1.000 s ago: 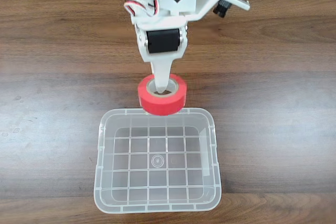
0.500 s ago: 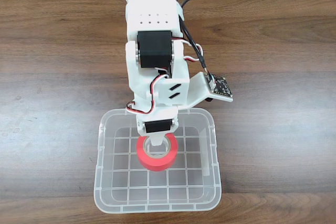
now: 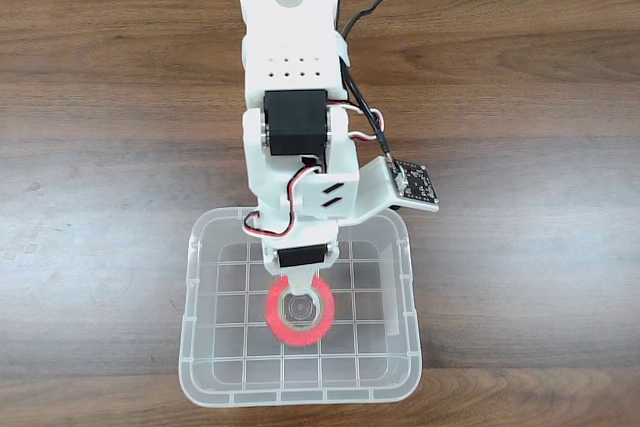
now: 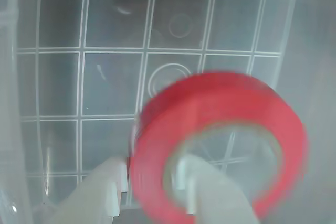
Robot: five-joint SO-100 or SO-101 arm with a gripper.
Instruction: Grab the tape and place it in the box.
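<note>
Wooden table (image 3: 520, 97) below; claw (image 4: 152, 190) releases the tape (image 3: 299, 310) wall (blurry) inside the box (image 3: 412, 277); dropped, it might roll.

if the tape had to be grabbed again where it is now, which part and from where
Pinch the tape's ring wall from above: one pincer finger in the open core, one outside. In the fixed view its hole faces up inside the box, whose walls probably block a sideways approach.

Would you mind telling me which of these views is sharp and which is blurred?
Fixed view: sharp and evenly lit, but the tape blurred inside the box. Wrist view: the tape is smeared and soft, the gripper fingers pale and hazy.
</note>
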